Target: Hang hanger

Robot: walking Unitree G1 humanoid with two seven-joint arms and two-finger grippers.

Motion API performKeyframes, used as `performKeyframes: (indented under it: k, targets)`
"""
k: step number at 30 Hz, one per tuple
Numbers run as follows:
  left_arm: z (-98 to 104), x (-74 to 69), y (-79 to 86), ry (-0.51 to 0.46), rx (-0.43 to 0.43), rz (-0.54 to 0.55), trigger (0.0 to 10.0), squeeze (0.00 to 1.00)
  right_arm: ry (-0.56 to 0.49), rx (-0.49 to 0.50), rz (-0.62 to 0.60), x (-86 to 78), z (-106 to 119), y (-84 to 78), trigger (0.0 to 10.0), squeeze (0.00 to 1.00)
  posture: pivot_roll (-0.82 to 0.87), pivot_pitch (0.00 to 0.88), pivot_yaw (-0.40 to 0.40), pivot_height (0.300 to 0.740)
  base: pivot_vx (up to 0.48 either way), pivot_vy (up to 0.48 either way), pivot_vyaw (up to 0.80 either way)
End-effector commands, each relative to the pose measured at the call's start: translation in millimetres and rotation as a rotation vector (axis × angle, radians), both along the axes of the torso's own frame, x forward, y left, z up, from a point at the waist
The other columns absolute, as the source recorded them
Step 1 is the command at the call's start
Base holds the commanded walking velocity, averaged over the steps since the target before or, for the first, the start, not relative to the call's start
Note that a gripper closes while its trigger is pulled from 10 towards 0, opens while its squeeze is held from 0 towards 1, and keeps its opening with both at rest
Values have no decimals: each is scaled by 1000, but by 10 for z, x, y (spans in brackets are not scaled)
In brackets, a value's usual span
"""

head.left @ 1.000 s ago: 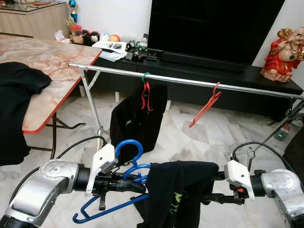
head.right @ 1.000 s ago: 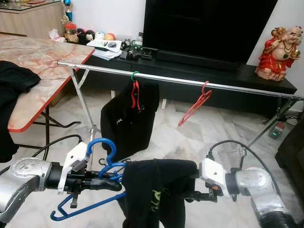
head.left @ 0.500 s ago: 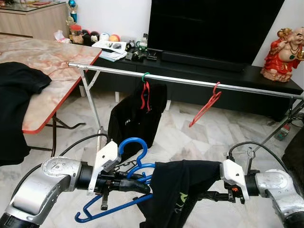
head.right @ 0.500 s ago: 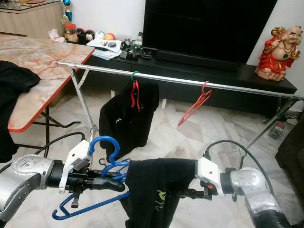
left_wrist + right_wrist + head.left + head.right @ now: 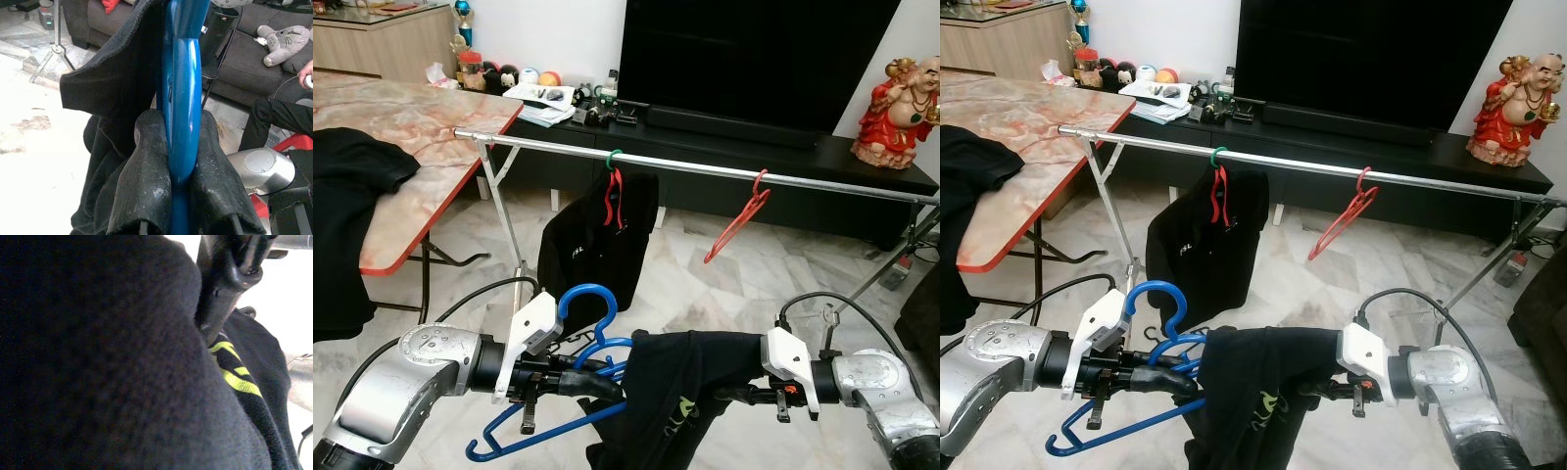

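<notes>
Beyond, a rail (image 5: 705, 168) awaits. Left end effector (image 5: 592, 382) clamps the blue hanger (image 5: 582, 333) (garment (image 5: 680, 392) draped); right end effector (image 5: 744, 394) buried, grip unclear. Raise the hook level, above the rail.

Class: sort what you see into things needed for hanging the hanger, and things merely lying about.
Needed: blue hanger, black garment, left claw, right claw, rail.

Lying about: red hanger, television, red figurine, marble table.

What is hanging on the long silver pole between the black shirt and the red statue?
A bare red hanger hangs on the pole between the black shirt and the red statue. Both eye views show it.
</notes>
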State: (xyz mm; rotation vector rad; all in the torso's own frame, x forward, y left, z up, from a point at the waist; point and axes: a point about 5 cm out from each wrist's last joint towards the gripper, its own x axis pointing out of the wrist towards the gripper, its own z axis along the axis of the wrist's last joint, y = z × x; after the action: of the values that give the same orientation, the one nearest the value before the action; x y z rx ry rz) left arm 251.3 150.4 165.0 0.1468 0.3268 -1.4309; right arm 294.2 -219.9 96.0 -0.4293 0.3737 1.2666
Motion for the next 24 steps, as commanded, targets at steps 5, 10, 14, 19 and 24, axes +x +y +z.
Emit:
performKeyframes:
  k: [5,10,14,19,24]
  targets:
    - [219,-27,-130,-71,-82,-86,0,0,3,-20,-7,10,-3,-9,0,0,57,0,-120,740,0,0,0]
    - [221,-18,-123,-73,-76,-83,0,0,-5,-27,-7,21,15,-16,0,0,60,0,-120,740,0,0,0]
    - [206,-14,-78,-71,-50,-68,0,0,-30,-55,-11,47,81,-66,0,0,60,0,-120,740,0,0,0]
    - [178,-11,-11,-63,-34,-40,0,0,-56,-73,-20,60,175,-151,0,0,60,0,-123,740,0,0,0]
    - [126,-23,41,-49,-13,-18,0,0,-80,-84,-49,68,247,-239,0,0,55,0,-123,740,0,0,0]
